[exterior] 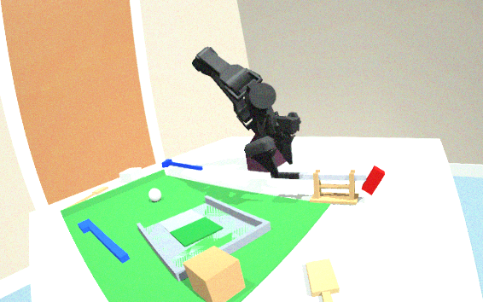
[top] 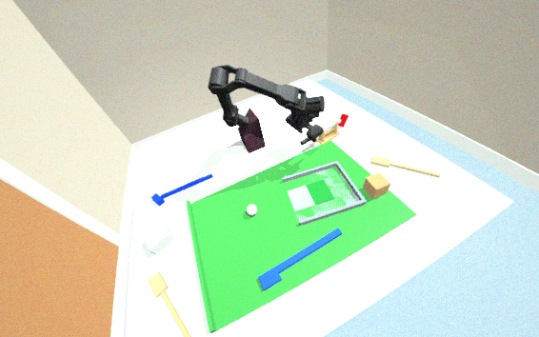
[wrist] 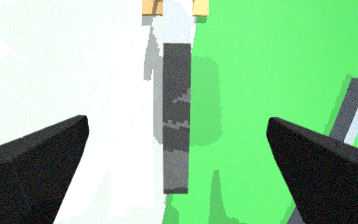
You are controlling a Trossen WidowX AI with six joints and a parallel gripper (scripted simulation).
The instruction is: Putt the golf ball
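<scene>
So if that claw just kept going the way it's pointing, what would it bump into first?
Probably the putter's dark grip, which lies centred between the open gripper's fingers. Depth is hard to judge.
</scene>
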